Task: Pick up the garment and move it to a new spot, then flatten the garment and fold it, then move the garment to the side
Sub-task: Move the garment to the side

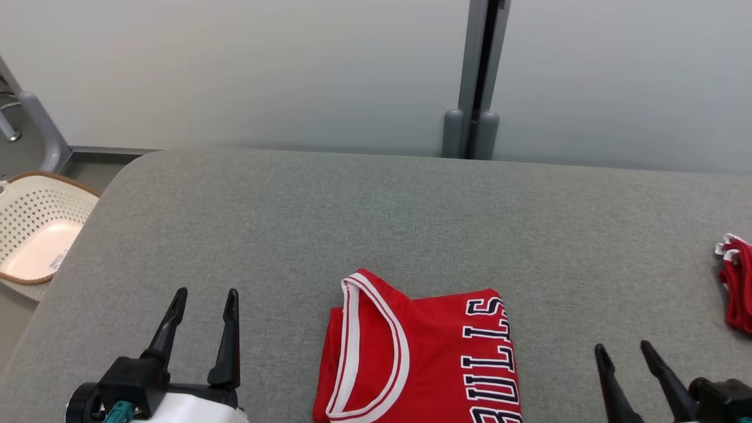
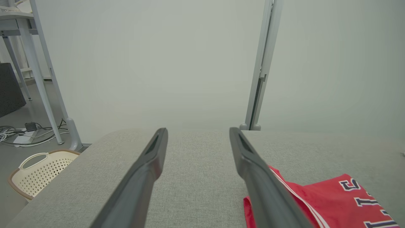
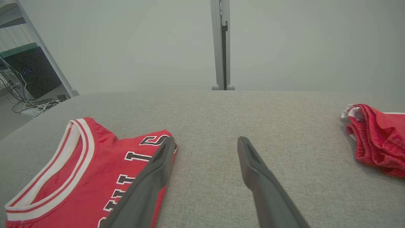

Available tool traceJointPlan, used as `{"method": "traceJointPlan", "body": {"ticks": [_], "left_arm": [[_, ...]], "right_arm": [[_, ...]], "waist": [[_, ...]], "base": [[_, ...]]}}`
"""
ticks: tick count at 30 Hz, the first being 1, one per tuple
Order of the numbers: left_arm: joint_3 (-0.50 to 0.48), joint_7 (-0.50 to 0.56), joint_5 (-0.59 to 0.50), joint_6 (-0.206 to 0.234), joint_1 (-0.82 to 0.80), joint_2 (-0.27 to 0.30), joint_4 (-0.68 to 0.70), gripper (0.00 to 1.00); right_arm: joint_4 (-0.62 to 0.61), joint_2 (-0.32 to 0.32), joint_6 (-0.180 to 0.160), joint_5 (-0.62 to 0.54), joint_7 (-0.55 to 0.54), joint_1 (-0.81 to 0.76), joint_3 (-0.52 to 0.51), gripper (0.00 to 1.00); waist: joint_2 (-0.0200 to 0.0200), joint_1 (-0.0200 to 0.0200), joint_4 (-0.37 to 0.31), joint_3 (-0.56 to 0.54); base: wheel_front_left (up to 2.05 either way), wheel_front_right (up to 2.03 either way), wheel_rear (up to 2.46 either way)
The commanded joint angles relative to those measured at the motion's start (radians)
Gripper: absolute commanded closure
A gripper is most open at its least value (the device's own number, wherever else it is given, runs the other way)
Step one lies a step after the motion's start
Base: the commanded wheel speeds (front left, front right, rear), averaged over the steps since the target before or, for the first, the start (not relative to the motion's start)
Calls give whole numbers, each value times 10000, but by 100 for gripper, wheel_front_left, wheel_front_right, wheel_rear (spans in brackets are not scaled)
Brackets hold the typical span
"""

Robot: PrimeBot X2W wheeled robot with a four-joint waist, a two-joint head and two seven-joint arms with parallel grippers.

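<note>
**Position.** The red sleeveless jersey with white-striped trim and dark lettering [image 1: 423,358] lies folded into a compact rectangle on the grey fabric-covered counter [image 1: 376,223]. It sits well forward of the grey upright post [image 1: 473,76], almost in line with it and on my side. The neckline faces left of the post and the lettering runs down the edge to the right.

**Hands.** My left hand [image 1: 207,292] hovers left of the post's line, released, with nothing between the fingers and clear of the cloth. My right hand [image 1: 623,346] hovers right of that line, also released and empty, and apart from the lettered edge.

**Assessment.** The fold looks finished to me. I judge the step in hand to be carrying the jersey to the side.

**Recommendations.**
- Bring both hands in low, one at each short edge, so the lower finger slides under every layer. Catching the top ply alone would peel the fold open.
- Clench both at the same moment, then lift only enough to clear the counter and keep the bundle level.
- Travel steadily. The fabric looks slick, and I expect the layers to slip if it swings.
- If setting it down right of the post, stop short of the crumpled red garment [image 1: 737,288].
- If setting it down left of the post, stay on the counter. A beige perforated plastic basket [image 1: 35,229] stands beyond that corner.
- Release only once the cloth rests flat.
</note>
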State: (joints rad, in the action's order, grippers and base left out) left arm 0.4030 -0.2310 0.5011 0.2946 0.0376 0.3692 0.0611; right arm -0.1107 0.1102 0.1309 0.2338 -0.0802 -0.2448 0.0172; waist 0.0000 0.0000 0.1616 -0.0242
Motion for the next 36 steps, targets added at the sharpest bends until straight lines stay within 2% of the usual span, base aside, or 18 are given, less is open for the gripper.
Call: {"method": "traceJointPlan", "body": {"ticks": [1, 8, 14, 16, 17, 22, 26, 31, 36], "left_arm": [[-10, -77, -78, -77, -325, -22, 55, 0], [-15, -224, -156, -307, -974, -307, -172, 0], [-74, -310, -211, -546, -1329, -566, -462, 0], [-124, -329, -252, -599, -1356, -632, -528, 0], [-154, -338, -263, -626, -1355, -657, -559, 0], [-308, -342, -338, -668, -1324, -691, -598, 0], [-424, -341, -457, -728, -1216, -655, -520, 0], [-570, -345, -584, -760, -1038, -507, -331, 0], [-562, -347, -719, -829, -1108, -437, -71, 0]], "right_arm": [[278, -20, -3, 67, 42, 225, 225, 0], [2605, -289, -4, 573, 359, 1273, 1285, 0], [4782, -449, -4, 836, 590, 2253, 1592, 0], [5351, -484, -4, 1087, 452, 2393, 1748, 62], [5539, -506, -4, 1150, 491, 2473, 1828, 100], [5660, -332, -6, 1195, 813, 2786, 2082, 100], [5152, 31, -13, 931, 1115, 2993, 2267, 100], [4207, 631, -12, 685, 979, 3003, 2544, 100], [3237, 1353, -12, 593, 534, 2875, 2324, 100]], "waist": [[0, 0, 423, 393], [0, 0, 1051, 1099], [0, 0, 1319, 1463], [0, 0, 1343, 1488], [0, 0, 1343, 1500], [0, 0, 1209, 1525], [0, 0, 793, 1495], [0, 0, -288, 1444], [0, 0, -1390, 1581]], "base": [[0, 0, 0], [0, 0, 0], [0, 0, 0], [0, 0, 0], [0, 0, 0], [0, 0, 0], [0, 0, 0], [0, 0, 0], [0, 0, 0]]}}
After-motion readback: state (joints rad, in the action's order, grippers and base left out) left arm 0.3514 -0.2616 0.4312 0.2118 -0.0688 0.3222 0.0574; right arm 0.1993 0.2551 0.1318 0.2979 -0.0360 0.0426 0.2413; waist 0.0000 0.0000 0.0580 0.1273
